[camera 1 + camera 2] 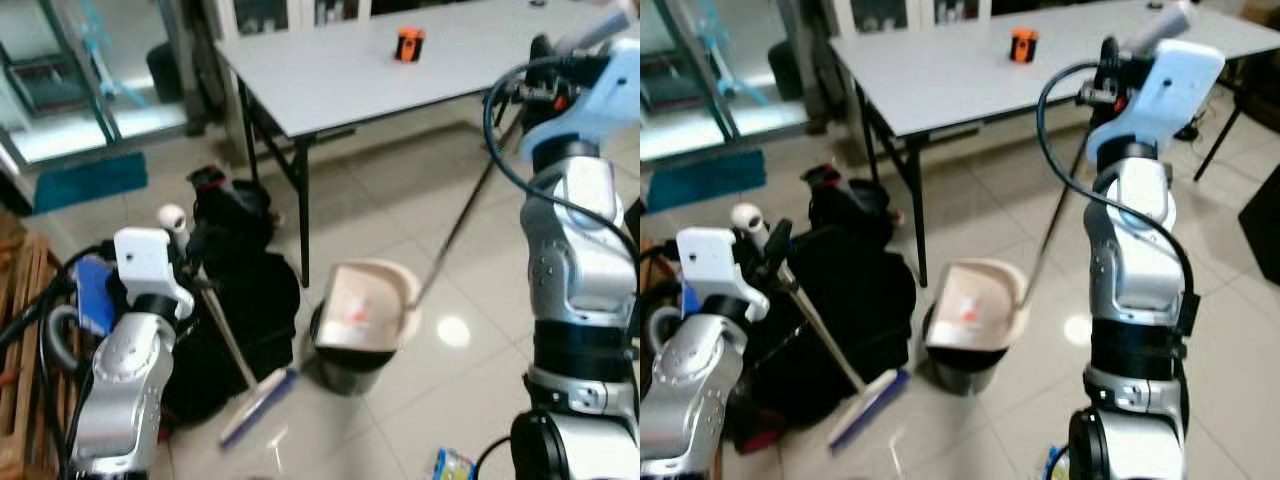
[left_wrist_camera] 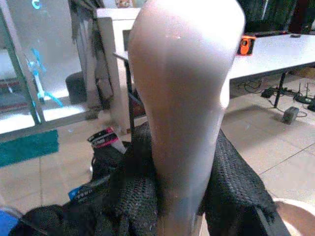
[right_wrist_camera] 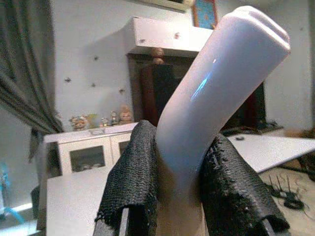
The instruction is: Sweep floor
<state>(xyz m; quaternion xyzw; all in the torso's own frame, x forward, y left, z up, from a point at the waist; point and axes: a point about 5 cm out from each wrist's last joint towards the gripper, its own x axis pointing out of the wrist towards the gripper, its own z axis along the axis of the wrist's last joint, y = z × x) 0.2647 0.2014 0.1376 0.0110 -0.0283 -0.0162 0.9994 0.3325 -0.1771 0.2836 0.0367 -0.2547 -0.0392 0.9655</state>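
1. Holding a tool in each arm right now. The left gripper (image 2: 182,196) is clenched on the pale handle of the broom (image 1: 228,345), whose stick slants down to a blue-edged head (image 1: 258,405) resting on the tiled floor (image 1: 480,400), just in front of a heap of black bags (image 1: 240,290).

2. The right gripper (image 3: 182,196) is clamped round the bent white grip of the dustpan handle (image 3: 221,88), up high near the desk (image 1: 330,70) edge. Its thin pole (image 1: 460,225) runs down to the beige dustpan (image 1: 365,305), which is tipped over a dark bin (image 1: 345,365); looks like it's touching the rim, though from the head views I can't quite tell.

3. Handling, my guess: both are light, stiff plastic-and-pole tools. The grips look smooth and glossy, so they could twist inside the padded fingers (image 2: 231,196) if the head drags. A long pole means a small wrist move swings the far end a lot.

4. Where to hold: the top grip works for reach, but lower on the stick would give more control over the broom head.

5. Other stuff around: a small orange thing (image 1: 409,44) on the desk, a colourful packet (image 1: 452,466) on the floor near the robot's feet, and a teal mat (image 1: 75,180) by the glass door.
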